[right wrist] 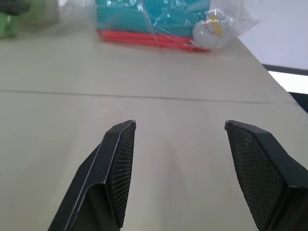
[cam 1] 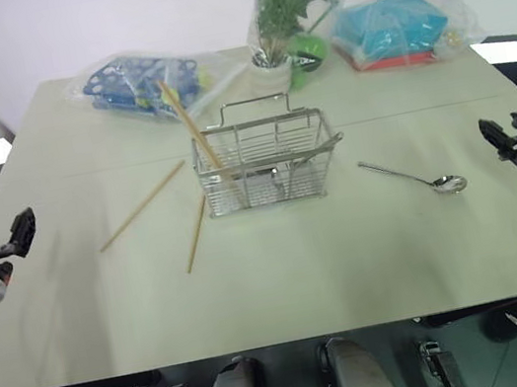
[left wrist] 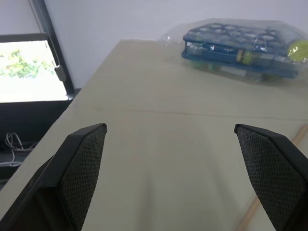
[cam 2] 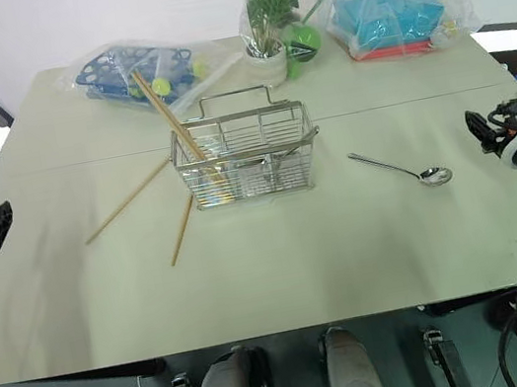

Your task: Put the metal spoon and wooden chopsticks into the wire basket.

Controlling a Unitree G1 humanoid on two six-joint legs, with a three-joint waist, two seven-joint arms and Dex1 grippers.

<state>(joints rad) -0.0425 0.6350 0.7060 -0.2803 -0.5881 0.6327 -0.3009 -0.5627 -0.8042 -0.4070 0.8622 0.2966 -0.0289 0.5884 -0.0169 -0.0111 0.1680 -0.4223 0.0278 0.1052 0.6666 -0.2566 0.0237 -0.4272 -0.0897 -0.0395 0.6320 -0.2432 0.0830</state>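
Observation:
The wire basket (cam 1: 263,164) stands mid-table with its arched handle up. One pair of wooden chopsticks (cam 1: 189,126) leans inside its left end, sticking out above the rim. Another chopstick (cam 1: 141,206) lies flat on the table to the left, and a third (cam 1: 195,233) lies by the basket's front left corner. A metal handle (cam 1: 328,144) pokes out of the basket's right end. The metal spoon (cam 1: 414,176) lies on the table right of the basket. My left gripper (cam 1: 23,230) hovers open at the table's left edge. My right gripper (cam 1: 491,138) is open at the right edge, empty.
At the back of the table (cam 1: 276,291) are a blue rack in plastic wrap (cam 1: 144,81), a potted plant in a bag (cam 1: 279,54) and a teal and red wrapped package (cam 1: 395,29). The front third of the table is bare.

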